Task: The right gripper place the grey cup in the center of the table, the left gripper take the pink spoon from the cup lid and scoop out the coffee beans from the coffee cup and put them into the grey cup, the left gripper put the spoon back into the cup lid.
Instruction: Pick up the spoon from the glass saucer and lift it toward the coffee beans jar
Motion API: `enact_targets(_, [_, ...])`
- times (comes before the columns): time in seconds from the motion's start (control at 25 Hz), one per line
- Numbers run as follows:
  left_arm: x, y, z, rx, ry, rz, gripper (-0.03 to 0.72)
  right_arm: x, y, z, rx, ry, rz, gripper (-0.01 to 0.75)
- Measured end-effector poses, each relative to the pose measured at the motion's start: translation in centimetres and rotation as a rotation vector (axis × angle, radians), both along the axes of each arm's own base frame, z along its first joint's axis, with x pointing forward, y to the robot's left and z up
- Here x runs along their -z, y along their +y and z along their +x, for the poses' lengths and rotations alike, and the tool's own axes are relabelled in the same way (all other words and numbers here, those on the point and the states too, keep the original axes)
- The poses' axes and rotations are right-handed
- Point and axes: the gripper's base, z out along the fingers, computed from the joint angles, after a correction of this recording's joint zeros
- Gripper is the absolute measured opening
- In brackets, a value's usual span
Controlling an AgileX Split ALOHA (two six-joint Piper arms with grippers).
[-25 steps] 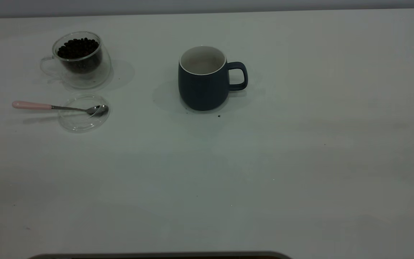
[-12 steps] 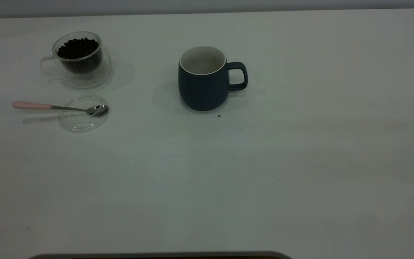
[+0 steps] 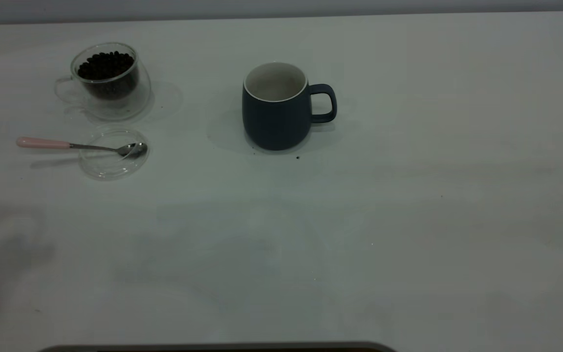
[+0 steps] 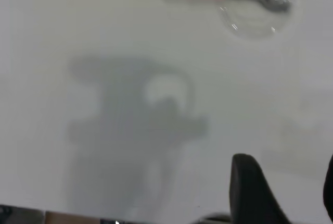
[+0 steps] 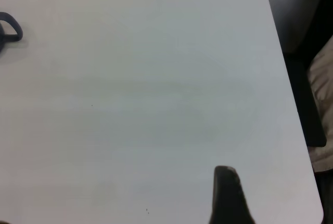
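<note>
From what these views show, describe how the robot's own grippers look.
Little is visible. In the left wrist view, the left gripper shows one black, matte, tapered finger with a rounded tip, plus a dark sliver of the other at the picture's edge. In the right wrist view, only one similar black finger of the right gripper appears. No cables or markings are visible; the exterior view shows neither arm.

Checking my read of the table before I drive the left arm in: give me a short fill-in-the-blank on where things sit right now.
1. The pink spoon lies with its metal bowl inside the ______.
2. The coffee beans are all in the clear coffee cup; the grey cup looks ______ inside.
3. Seen from the exterior view, the grey cup's handle points toward the ______ side.
4. In the left wrist view, one object rests on the cup lid: the ______.

Missing words: cup lid; empty; right; pink spoon
</note>
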Motion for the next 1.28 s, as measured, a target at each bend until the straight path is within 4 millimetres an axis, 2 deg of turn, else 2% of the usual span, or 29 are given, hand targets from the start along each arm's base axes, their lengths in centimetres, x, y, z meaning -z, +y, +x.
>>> enact_targets(0.16, [1.5, 4.2, 4.3, -0.154, 0.059, -0.029, 0.399, 0.0, 0.0, 0.0, 0.0, 0.0, 0.0, 0.51])
enact_targets(0.24, [3.1, 6.9, 5.4, -0.201, 0.118, -0.041, 0.399, 0.0, 0.0, 0.0, 0.0, 0.0, 0.0, 0.51])
enact_targets(0.4, [6.2, 12.0, 5.5, -0.202, 0.254, -0.111, 0.399, 0.0, 0.0, 0.0, 0.0, 0.0, 0.0, 0.51])
enact_targets(0.52, [8.2, 14.3, 5.2, -0.157, 0.273, -0.234, 0.399, 0.0, 0.0, 0.0, 0.0, 0.0, 0.0, 0.51])
enact_targets(0.72, [11.0, 15.0, 5.9, 0.024, 0.164, -0.433, 0.399, 0.0, 0.0, 0.0, 0.0, 0.0, 0.0, 0.51])
enact_targets(0.96, [15.3, 15.1, 8.7, 0.141, 0.144, -0.68, 0.399, 0.0, 0.0, 0.0, 0.0, 0.0, 0.0, 0.51])
enact_targets(1.08, [16.6, 16.0, 10.4, 0.141, 0.117, -0.708, 0.399, 0.0, 0.0, 0.0, 0.0, 0.0, 0.0, 0.509])
enact_targets(1.28, [16.6, 17.8, 12.6, 0.131, 0.04, -0.62, 0.403, 0.0, 0.0, 0.0, 0.0, 0.0, 0.0, 0.509])
